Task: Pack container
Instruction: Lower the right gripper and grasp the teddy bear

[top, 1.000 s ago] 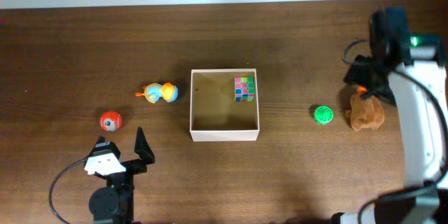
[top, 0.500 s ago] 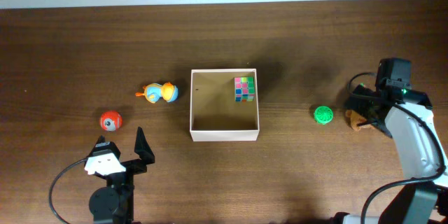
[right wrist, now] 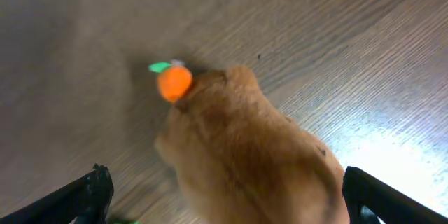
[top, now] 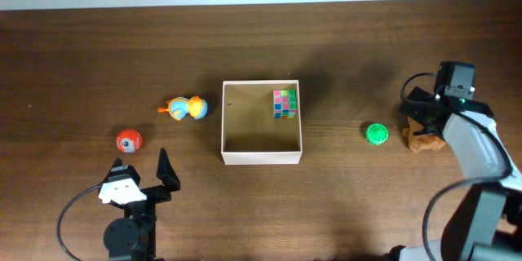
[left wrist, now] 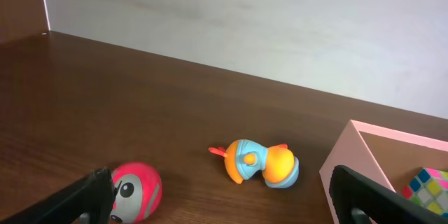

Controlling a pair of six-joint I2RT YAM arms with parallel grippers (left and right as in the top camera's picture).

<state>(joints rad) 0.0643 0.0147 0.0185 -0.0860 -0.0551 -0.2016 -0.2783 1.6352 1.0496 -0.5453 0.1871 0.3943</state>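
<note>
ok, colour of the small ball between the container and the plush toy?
The ball is bright green; the overhead view shows it best.

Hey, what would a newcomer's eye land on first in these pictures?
The white-walled container sits mid-table with a colourful puzzle cube in its far right corner. To its right, the open right gripper hovers over a brown plush toy with an orange fruit, a green ball beside it.

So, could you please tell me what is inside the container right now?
Only a multicoloured puzzle cube, in the far right corner of the container. The rest of the tan floor shows bare; only the patch under the cube is covered.
</note>
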